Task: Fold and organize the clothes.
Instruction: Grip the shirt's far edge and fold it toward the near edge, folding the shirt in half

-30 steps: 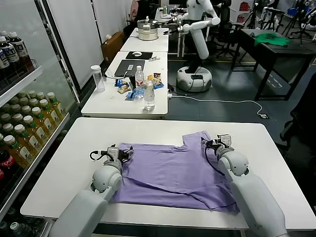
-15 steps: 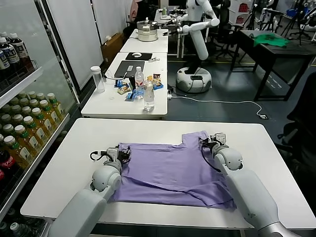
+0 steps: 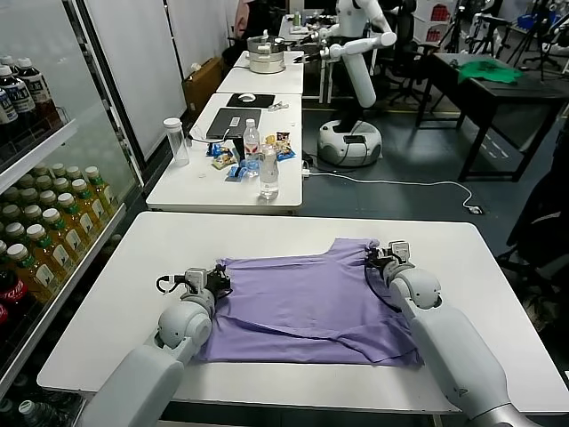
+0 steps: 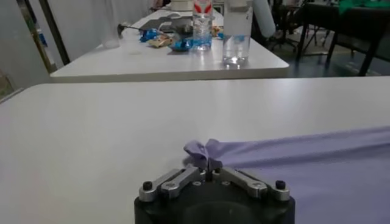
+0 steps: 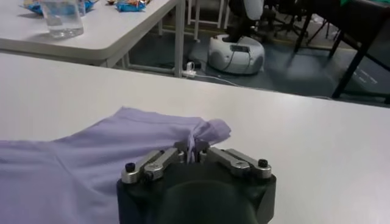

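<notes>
The lavender-purple T-shirt (image 3: pixel 307 302) lies spread on the white table (image 3: pixel 267 236), with loose folds near its front edge. My left gripper (image 3: pixel 216 278) is shut on the shirt's left far corner; the pinched cloth shows bunched at its jaws in the left wrist view (image 4: pixel 204 150). My right gripper (image 3: pixel 380 256) is shut on the shirt's right far corner, which shows bunched at its jaws in the right wrist view (image 5: pixel 198 134). Both grippers sit low at the table surface. No printed pattern shows on the upper face.
A second white table (image 3: pixel 222 182) stands behind, with bottles (image 3: pixel 268 172), snack packets and a laptop. A drinks fridge (image 3: pixel 40 213) stands at the left. Another robot (image 3: pixel 351 71) stands farther back. A green cloth (image 3: pixel 487 71) lies on a dark desk at back right.
Both grippers have stayed about where they were with the shirt's far corners, and the shirt lies much as before.
</notes>
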Available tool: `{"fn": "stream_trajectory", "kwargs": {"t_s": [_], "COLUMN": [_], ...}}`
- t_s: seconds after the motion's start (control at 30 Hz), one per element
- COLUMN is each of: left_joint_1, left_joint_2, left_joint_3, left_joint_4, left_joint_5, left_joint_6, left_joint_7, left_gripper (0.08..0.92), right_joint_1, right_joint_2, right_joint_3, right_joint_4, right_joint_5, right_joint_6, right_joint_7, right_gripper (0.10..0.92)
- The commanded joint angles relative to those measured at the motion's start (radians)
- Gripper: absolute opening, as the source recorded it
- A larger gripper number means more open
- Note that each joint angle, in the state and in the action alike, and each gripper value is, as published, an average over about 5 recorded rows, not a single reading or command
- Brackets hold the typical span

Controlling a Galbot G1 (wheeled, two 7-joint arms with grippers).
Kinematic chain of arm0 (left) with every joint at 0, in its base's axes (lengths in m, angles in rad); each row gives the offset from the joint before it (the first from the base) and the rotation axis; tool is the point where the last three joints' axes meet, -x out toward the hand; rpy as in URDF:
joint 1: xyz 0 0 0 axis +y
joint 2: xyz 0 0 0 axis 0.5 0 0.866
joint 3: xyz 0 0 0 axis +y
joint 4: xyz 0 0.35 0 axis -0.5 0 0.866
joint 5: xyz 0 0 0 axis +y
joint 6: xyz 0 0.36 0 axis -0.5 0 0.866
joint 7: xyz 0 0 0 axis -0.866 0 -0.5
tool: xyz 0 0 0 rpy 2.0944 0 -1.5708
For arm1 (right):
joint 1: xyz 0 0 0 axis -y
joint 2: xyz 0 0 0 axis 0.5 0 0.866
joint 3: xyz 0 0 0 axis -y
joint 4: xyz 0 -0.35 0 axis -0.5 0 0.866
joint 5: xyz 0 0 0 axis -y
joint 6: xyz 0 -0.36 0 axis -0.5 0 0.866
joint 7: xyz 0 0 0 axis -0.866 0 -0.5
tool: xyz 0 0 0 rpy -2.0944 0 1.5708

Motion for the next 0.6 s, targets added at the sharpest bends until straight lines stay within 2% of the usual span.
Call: {"fn": "stream_trajectory", "kwargs": {"t_s": [0.03, 0.3, 0.6], "left_joint_1": [0.049, 0.154, 0.274], "left_joint_2": [0.032, 0.074, 0.109], "left_joint_3": [-0.015, -0.044, -0.070], "left_joint_4": [-0.140, -0.293, -0.365], "left_joint_5": [-0.032, -0.038, -0.021], "left_joint_6": [-0.068, -0.069, -0.047], "left_joint_7": [0.007, 0.021, 0.041], "left_gripper": [0.090, 0.090, 0.090], "right_joint_1": [-0.091, -0.219, -0.454], "right_joint_2": [-0.076, -0.144, -0.144], "right_joint_3": [0.075, 0.173, 0.308], "right_joint_4": [0.246, 0.409, 0.554], "right_joint_5": [0.045, 0.055, 0.029], "right_joint_6": [0.002, 0.002, 0.002], "right_joint_7": [0.003, 0.007, 0.009], "right_gripper": [0.111, 0.111, 0.111]}}
